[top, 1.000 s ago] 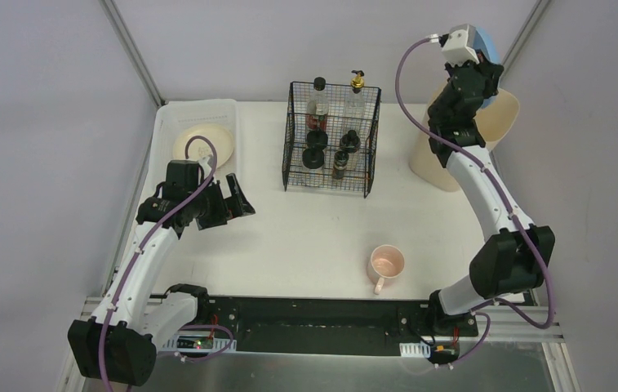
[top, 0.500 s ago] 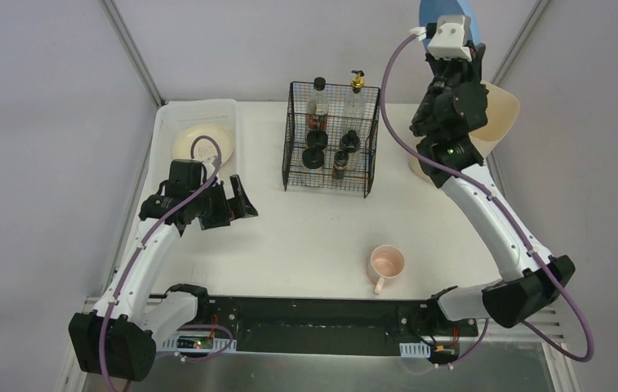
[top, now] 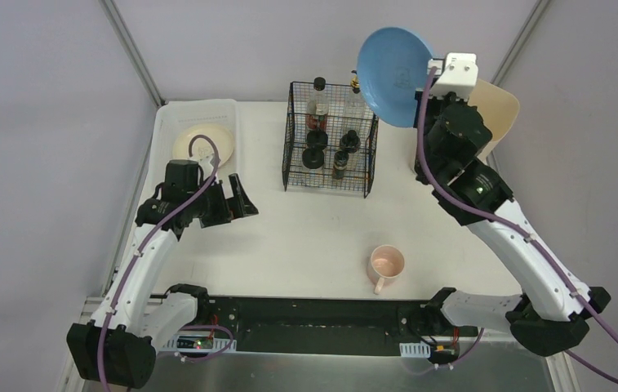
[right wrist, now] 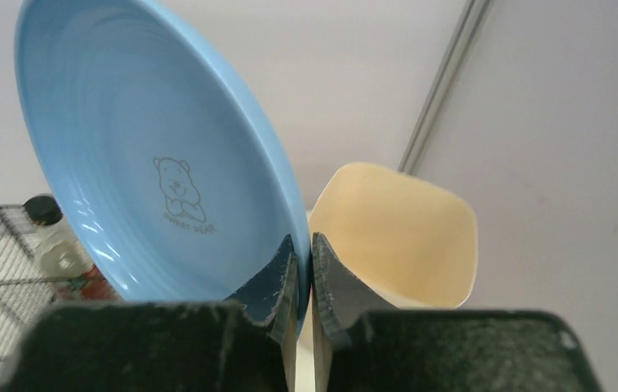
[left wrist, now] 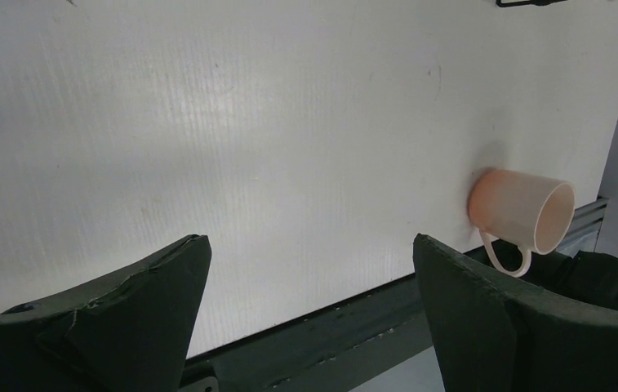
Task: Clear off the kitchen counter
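Several bottles stand in the black wire basket, and one cream plate lies in the white tray. The counter is white, flat and smooth, under everything, with a pink mug near its front. The right gripper pinches a blue plate; the left gripper is wide apart, holding nothing

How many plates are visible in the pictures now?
2. A blue plate is gripped by the right tool, held in the air at the far right; a cream plate lies in the white tray at the far left. More may be hidden.
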